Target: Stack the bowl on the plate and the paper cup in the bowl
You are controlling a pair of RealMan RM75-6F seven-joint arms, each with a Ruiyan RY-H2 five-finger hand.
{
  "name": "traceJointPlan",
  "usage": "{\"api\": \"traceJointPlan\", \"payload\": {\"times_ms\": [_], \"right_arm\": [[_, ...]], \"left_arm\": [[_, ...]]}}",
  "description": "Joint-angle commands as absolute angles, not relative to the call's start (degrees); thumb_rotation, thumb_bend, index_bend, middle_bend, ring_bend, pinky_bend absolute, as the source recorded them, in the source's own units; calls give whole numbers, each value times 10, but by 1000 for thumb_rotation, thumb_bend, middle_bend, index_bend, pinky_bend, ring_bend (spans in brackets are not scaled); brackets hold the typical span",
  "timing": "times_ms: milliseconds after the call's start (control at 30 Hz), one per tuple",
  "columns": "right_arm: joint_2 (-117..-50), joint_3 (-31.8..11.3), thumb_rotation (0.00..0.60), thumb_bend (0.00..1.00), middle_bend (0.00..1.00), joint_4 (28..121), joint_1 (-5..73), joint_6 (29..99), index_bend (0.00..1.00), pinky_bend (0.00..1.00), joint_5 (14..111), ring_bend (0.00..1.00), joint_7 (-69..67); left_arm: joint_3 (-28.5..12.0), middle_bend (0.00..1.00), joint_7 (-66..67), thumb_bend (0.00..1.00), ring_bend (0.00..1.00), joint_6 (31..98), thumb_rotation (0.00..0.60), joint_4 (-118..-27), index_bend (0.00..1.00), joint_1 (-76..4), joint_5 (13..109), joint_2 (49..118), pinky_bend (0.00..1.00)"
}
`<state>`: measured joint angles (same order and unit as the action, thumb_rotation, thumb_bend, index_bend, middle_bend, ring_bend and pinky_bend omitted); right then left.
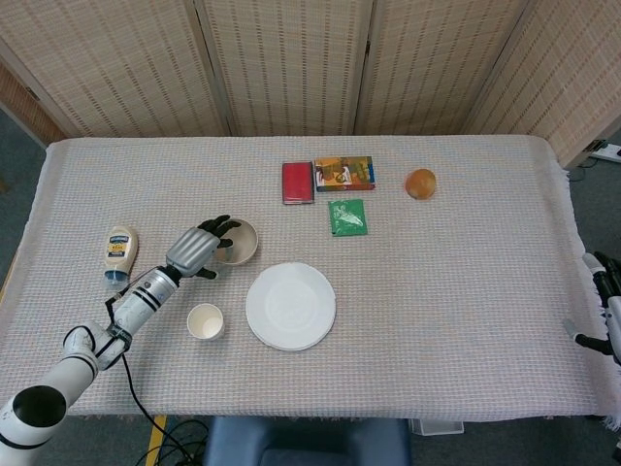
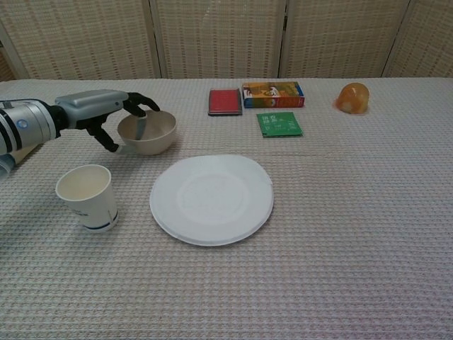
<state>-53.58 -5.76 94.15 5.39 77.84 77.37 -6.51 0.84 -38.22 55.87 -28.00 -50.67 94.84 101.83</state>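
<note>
– Where is the left robot hand (image 2: 106,113)?

– At the near-left rim of the small beige round bowl (image 2: 150,132), fingers dipped inside and thumb outside, pinching its wall. The bowl sits on the cloth-covered worktop (image 2: 340,212), just behind the flat white round plate (image 2: 211,199).

– And the white paper cup (image 2: 88,196)?

– Upright, left of the plate, apart from it.

– The right robot hand (image 1: 604,301)?

– At the worktop's right edge, mostly cut off; its state cannot be told. Open cloth lies right of the plate.
</note>
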Motion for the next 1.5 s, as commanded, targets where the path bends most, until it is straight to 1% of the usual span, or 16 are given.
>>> {"api": "traceJointPlan", "payload": {"times_ms": [33,200,333,533,667,733,833,933,967,1067,1167,1267,1367,1500], "right_arm": [[-536,-58,600,259,16,941,54,778,0,0,773,0,-64],[-537,-59,600,259,16,941,54,779,0,0,772,0,-62],[-537,-58,600,259,16,942,53,780,0,0,774,0,-59],[-537,-56,600,259,16,944,53,781,0,0,778,0,-57],[-536,-55,600,259,16,944,52,783,0,0,786,0,-63],[-535,-53,600,259,16,943,52,783,0,0,793,0,-70],[-530,-49,600,259,16,941,55,778,0,0,805,0,-88],[-522,-45,600,259,16,935,56,774,0,0,819,0,-119],[-518,-44,600,259,16,932,55,776,0,0,825,0,-134],[-511,-42,600,258,16,923,51,788,0,0,840,0,-170],[-506,-40,600,259,16,909,49,795,0,0,853,0,-211],[-500,-40,600,259,16,894,51,791,0,0,856,0,-251],[-498,-42,600,259,16,880,53,787,0,0,853,0,-281],[-497,-41,600,259,17,869,53,790,0,0,858,0,-302]], "left_arm": [[14,159,-393,370,30,567,600,-262,596,-505,949,1031,202],[19,161,-403,437,30,572,600,-240,614,-501,946,1045,202],[19,161,-400,467,30,581,600,-228,623,-494,942,1055,202],[15,162,-390,475,30,605,600,-229,624,-486,935,1053,202],[12,161,-363,474,30,633,600,-259,626,-482,934,1031,202],[8,161,-339,474,30,650,600,-292,627,-478,933,1012,202],[0,161,-310,474,30,663,600,-385,628,-470,924,965,202],[-9,161,-237,474,30,664,600,-519,630,-462,911,900,202],[-14,161,-192,474,30,660,600,-577,630,-459,903,874,202],[-28,161,-88,474,30,643,600,-713,634,-453,872,824,202],[-40,161,-20,474,30,617,600,-829,636,-450,831,793,202],[-51,162,31,474,30,587,600,-916,639,-454,786,774,202],[-58,162,94,474,30,567,600,-952,641,-464,755,776,202],[-70,162,130,474,30,544,600,-955,641,-478,715,799,202]]}}
